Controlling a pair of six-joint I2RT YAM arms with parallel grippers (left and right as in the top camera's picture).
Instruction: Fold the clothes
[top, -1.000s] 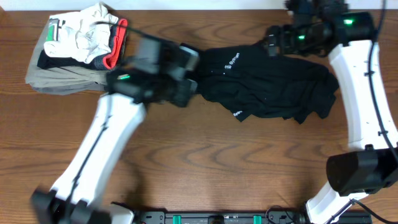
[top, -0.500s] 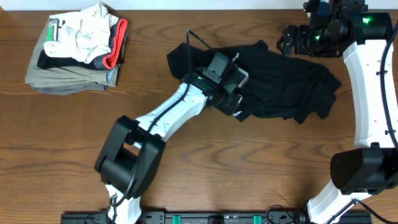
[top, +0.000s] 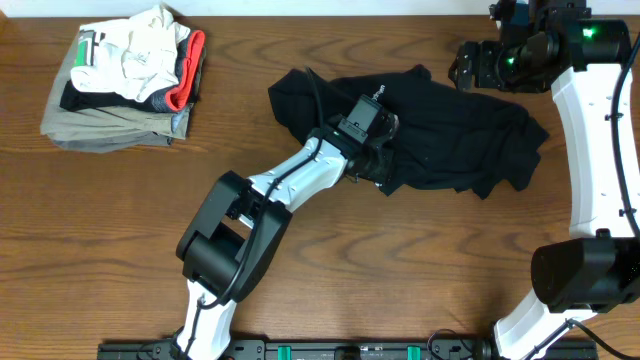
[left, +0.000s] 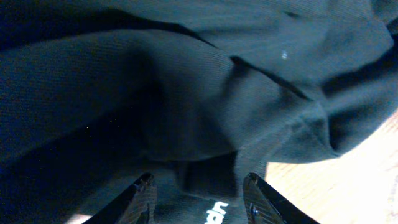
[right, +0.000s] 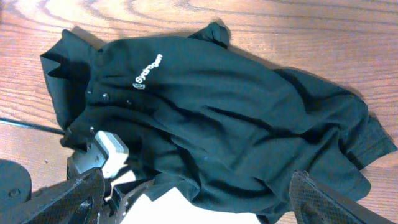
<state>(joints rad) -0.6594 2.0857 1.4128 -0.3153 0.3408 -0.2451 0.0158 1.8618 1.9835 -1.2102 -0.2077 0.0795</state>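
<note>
1. The black top (top: 450, 130) is spread loosely and creased on the wooden table (top: 400, 260), in the upper middle-to-right part of the overhead view.
2. Its collar (right: 71, 68) and a row of small buttons are seen in the right wrist view. A white chest print (right: 149, 71) lies just beside them.
3. A second white print (left: 216, 214) is partly seen at the hem in the left wrist view, close to bare table.
4. The left gripper (top: 378, 135) is set down on the lower left part of the top, near the hem edge.
5. In the left wrist view its fingers (left: 142, 200) are seen standing apart, with a rumpled fold of black fabric between and beneath them.
6. Whether that fold is actually pinched cannot be told.
7. The right gripper (top: 468, 65) is held at the upper right edge of the top, above it.
8. In the right wrist view its fingers (right: 78, 196) are spread wide at the two lower corners. Nothing is held between them, and the top is seen below.
9. A stack of folded garments (top: 125, 75), khaki at the bottom with white and red-trimmed pieces on top, is placed at the far left of the table, well apart from the top.
</note>
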